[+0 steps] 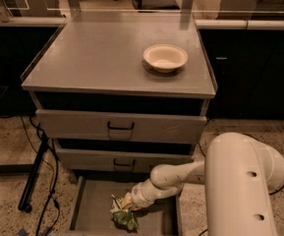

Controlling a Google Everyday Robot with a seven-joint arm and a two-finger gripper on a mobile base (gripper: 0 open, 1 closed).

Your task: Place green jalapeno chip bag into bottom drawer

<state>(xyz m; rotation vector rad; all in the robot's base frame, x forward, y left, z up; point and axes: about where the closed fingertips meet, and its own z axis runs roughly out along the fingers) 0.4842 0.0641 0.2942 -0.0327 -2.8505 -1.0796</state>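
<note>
The bottom drawer (90,208) is pulled open at the foot of the cabinet, with a bare grey floor and low side walls. The green jalapeno chip bag (124,218) is crumpled inside it, near the middle, low over or on the floor. My gripper (123,203) reaches down into the drawer from the right on a cream arm and sits right at the top of the bag. The bag hides the fingertips.
A cream round bowl (165,58) stands on the cabinet top (97,53). The two upper drawers (120,127) with dark handles are closed. A black stand leg and cables (36,173) lie left of the cabinet. My own white arm housing (240,186) fills the lower right.
</note>
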